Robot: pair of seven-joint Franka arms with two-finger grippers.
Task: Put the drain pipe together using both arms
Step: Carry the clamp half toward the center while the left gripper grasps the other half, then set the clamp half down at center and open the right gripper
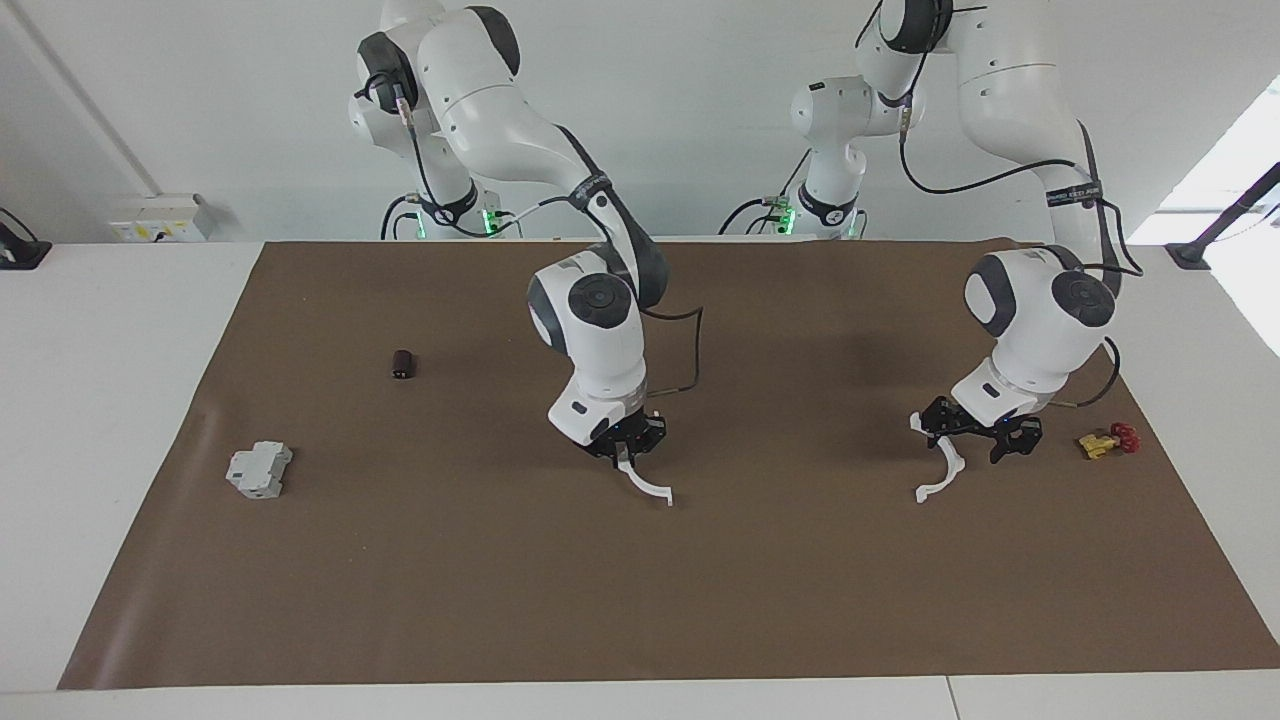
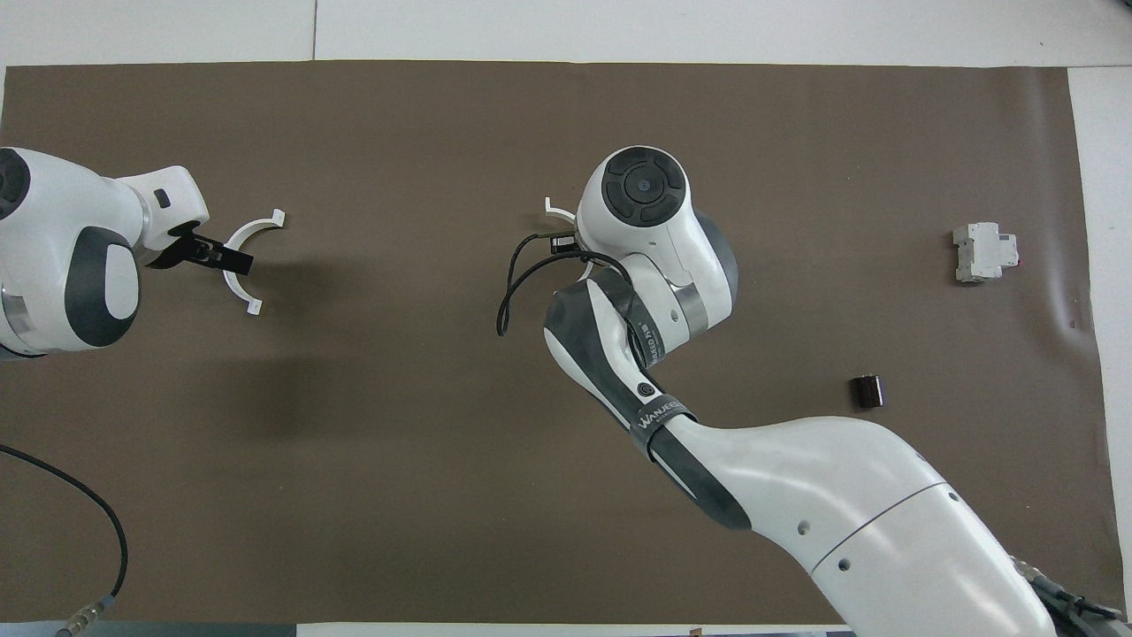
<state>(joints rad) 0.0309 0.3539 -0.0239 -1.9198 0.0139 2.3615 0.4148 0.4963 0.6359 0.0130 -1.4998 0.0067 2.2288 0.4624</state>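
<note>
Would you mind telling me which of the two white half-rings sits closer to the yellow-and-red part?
The half-ring by the left gripper, at the left arm's end of the table beside the yellow-and-red part. The other half-ring hangs from the right gripper over the mat's middle.

We see the boxy block (image 1: 259, 470) on the bench (image 1: 100, 400) toward the right arm's end, the small cylinder (image 1: 403, 364) nearer to the robots than it. The two-part piece (image 1: 1105, 441) lies toward the left arm's end. The two half-rings (image 1: 648, 488) (image 1: 940, 478) sit well apart between them.

White wall (image 1: 700, 100), white table (image 1: 100, 400), brown mat (image 1: 700, 600), bright window (image 1: 1230, 170)
</note>
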